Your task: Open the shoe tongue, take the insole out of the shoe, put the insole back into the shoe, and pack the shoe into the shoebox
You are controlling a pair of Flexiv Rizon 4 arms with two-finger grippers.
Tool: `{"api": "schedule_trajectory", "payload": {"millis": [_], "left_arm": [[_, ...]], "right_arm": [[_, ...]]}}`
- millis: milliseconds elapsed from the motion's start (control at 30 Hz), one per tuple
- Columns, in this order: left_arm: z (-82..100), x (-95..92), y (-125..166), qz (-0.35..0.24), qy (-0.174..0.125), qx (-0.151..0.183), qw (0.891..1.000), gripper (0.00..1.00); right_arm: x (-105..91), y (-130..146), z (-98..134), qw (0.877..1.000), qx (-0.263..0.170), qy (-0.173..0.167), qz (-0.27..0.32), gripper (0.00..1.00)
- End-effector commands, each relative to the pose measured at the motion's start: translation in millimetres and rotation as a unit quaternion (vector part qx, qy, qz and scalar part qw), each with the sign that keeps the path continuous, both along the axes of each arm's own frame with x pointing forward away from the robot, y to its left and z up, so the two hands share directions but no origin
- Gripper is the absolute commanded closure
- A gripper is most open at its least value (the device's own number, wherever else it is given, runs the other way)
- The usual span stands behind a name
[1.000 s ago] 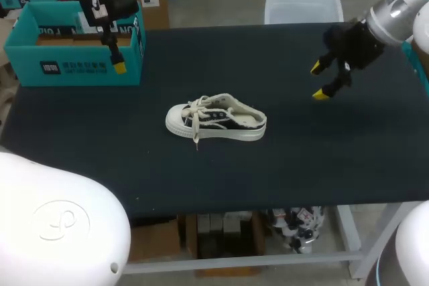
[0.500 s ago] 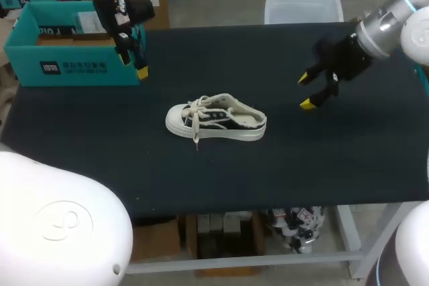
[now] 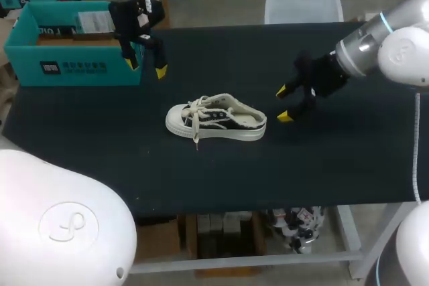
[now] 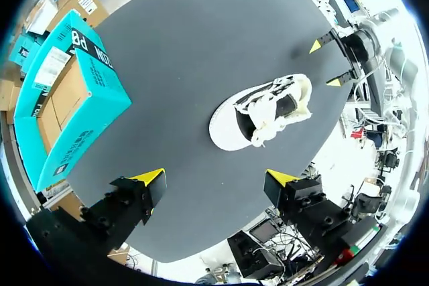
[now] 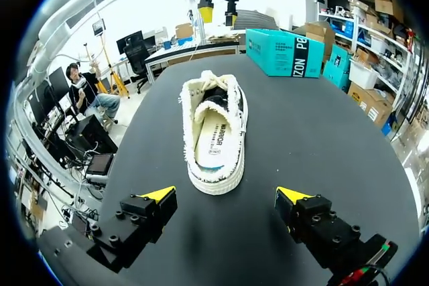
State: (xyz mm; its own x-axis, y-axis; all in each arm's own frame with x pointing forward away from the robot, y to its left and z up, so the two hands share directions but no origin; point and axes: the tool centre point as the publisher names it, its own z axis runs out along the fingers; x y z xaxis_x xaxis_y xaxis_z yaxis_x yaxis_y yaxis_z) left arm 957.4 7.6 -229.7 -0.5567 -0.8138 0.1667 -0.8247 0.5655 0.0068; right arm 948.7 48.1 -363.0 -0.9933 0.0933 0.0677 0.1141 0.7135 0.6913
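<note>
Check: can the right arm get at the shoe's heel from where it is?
Probably yes. The right gripper sits just off the heel of the shoe, fingers open, with only bare table between them.

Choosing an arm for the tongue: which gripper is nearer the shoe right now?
Right. The right gripper sits open just off the heel end of the shoe. The left gripper hangs open farther off, beyond the toe, by the shoebox.

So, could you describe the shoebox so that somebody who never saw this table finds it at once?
Look at the black table. At its far left corner, beside the left arm's fingers, stands the shoebox. It is the only teal thing there, open on top, with brown cardboard inside.
</note>
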Motion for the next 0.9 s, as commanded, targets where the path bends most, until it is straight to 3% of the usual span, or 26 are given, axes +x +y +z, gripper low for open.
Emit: {"api": "schedule_trajectory", "payload": {"millis": [33,200,267,333,367,433,900], "left_arm": [[-0.6,1.8,-0.2,0.000,0.002,0.001,1.000,0.00],[-0.6,1.8,-0.2,0.000,0.002,0.001,1.000,0.00],[-3.4,2.6,-9.5,0.069,-0.013,0.013,0.997,0.00],[-4.2,-2.6,-18.2,0.102,-0.001,0.003,0.995,0.00],[-5.8,-5.0,-22.8,0.116,-0.014,0.007,0.993,0.00],[-7.4,-9.5,-29.1,0.119,0.002,0.001,0.993,0.00],[-18.8,-3.7,-56.8,0.187,-0.003,0.007,0.982,0.00]], "right_arm": [[-5.5,10.3,-14.3,1.000,0.011,-0.005,0.002,0.00],[-10.1,22.1,-19.7,1.000,0.009,-0.004,0.007,0.00],[-10.2,25.8,-23.3,1.000,0.010,0.000,0.005,0.00],[-9.5,28.0,-26.8,1.000,0.016,0.001,0.004,0.00],[-8.8,28.7,-28.6,1.000,0.018,0.002,0.002,0.00],[-7.8,30.0,-32.6,1.000,0.025,0.004,0.000,0.00],[-8.5,45.9,-47.9,0.998,0.050,0.026,-0.010,0.00]]}}
